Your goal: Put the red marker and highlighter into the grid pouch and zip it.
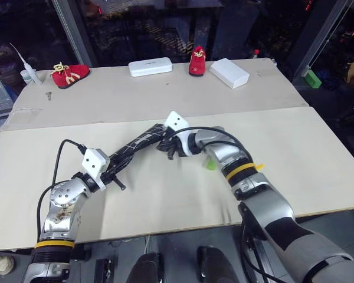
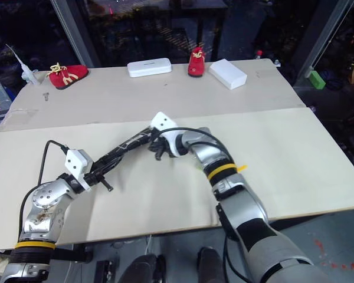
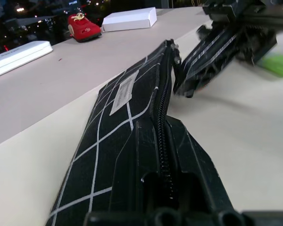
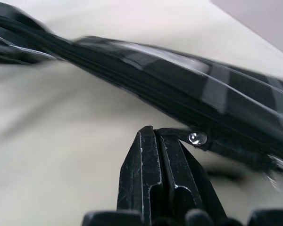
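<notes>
Grid pouch (image 1: pixel 143 143): held on edge above the counter (image 1: pixel 165 194), zip uppermost.
Left pincer (image 1: pixel 109 172): clamped on the pouch's near end.
Right pincer (image 1: pixel 172 147): fingers together at the pouch's far end, by the zip pull.
Highlighter (image 3: pixel 278 64): on the counter just beyond the pouch's far end.

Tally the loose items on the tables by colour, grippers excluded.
Red: 2, shoe and shoe
White: 3, flat case, box and water flosser
Black: 1, grid pouch
Green: 1, highlighter
Total: 7
</notes>
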{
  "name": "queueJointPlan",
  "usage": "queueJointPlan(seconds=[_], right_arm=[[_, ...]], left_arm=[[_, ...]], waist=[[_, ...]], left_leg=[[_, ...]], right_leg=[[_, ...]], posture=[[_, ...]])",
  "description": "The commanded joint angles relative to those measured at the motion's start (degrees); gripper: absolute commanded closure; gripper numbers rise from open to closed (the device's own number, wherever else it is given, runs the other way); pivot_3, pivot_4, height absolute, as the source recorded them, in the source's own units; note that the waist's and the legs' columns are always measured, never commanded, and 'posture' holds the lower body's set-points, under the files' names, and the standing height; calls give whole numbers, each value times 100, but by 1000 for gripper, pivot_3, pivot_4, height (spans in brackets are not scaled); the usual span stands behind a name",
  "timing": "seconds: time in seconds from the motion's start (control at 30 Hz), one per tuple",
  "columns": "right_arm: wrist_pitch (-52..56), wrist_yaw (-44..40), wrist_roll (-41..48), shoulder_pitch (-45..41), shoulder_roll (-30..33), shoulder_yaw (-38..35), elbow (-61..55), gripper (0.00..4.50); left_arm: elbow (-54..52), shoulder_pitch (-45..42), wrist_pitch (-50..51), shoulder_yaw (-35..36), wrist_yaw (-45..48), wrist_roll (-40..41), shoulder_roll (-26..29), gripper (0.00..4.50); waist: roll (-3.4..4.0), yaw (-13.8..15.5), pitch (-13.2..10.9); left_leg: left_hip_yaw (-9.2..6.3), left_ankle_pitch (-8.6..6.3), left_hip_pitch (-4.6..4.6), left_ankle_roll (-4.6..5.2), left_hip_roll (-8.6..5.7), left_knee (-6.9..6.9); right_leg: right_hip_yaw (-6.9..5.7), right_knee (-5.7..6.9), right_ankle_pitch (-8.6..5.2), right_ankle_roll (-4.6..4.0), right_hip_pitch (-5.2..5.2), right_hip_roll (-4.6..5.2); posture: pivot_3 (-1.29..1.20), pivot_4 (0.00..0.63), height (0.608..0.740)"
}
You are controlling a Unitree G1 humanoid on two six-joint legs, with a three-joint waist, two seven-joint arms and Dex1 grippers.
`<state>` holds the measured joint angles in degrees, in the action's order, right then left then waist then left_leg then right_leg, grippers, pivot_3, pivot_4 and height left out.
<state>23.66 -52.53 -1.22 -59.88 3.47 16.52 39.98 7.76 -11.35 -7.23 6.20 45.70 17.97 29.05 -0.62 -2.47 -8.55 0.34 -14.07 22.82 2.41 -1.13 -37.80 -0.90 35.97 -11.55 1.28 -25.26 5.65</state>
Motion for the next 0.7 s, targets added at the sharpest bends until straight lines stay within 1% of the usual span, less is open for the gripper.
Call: queueJointPlan(seconds=[0.03, 0.1, 0.27, 0.37, 0.47, 0.53, 0.57, 0.6, 0.7], right_arm=[[195, -333, 94, -56, -116, 217, -680, 4463], [284, -509, 149, -26, -160, 332, -922, 4463], [560, -554, 172, 49, -418, 550, -1303, 4463], [798, -519, 310, 48, -662, 540, -1470, 4463], [932, -505, 337, 85, -748, 540, -1546, 4463], [883, -365, 245, 117, -690, 526, -1383, 3903], [881, -335, 232, 122, -651, 499, -1319, 3700], [888, -304, 227, 124, -589, 454, -1260, 3290], [987, -418, 224, 160, -251, 411, -1322, 2351]], left_arm=[[-16, -170, -49, 1, 48, 0, -16, 4500], [18, -211, -45, -11, 74, 3, -20, 4500], [145, -348, -40, -37, 140, 0, -40, 4500], [218, -427, -46, -78, 172, -12, -72, 4500], [250, -464, -57, -99, 193, -25, -95, 4500], [243, -469, -53, -101, 198, -28, -103, 4500], [237, -467, -51, -100, 198, -29, -105, 4500], [229, -460, -51, -100, 196, -28, -108, 4500], [197, -430, -47, -102, 188, -22, -109, 4500]], waist=[[0, 5, 0], [0, 20, 0], [0, 13, 0], [0, -2, 0], [-1, 4, 0], [-1, 5, 1], [-1, 5, 1], [-1, 5, 0], [-1, 10, 1]], left_leg=[[0, 0, 0, 0, -1, -2], [-1, 0, 0, 0, -2, -4], [-2, 1, -1, -2, 0, -4], [-2, 2, -2, -4, 1, -4], [-4, 4, -3, -7, 1, -4], [-5, 5, -4, -8, 0, -4], [-5, 5, -5, -8, 0, -4], [-5, 5, -7, -8, 0, -4], [-6, 6, -6, -9, 0, -4]], right_leg=[[0, 0, 0, 0, 0, 0], [-1, 0, 1, 1, 1, 0], [-2, 2, 1, 1, 1, -5], [-1, 3, 1, 1, 0, -9], [-2, 6, 1, 0, 0, -10], [-2, 6, 1, 0, 2, -10], [-2, 6, 2, 0, 2, -10], [-2, 7, 2, 0, 4, -10], [-2, 6, 2, -1, 3, -11]], posture=[[0, 150, 740], [0, 150, 740], [0, 150, 740], [0, 150, 740], [0, 150, 740], [0, 150, 740], [0, 150, 740], [0, 150, 740], [0, 150, 740]])
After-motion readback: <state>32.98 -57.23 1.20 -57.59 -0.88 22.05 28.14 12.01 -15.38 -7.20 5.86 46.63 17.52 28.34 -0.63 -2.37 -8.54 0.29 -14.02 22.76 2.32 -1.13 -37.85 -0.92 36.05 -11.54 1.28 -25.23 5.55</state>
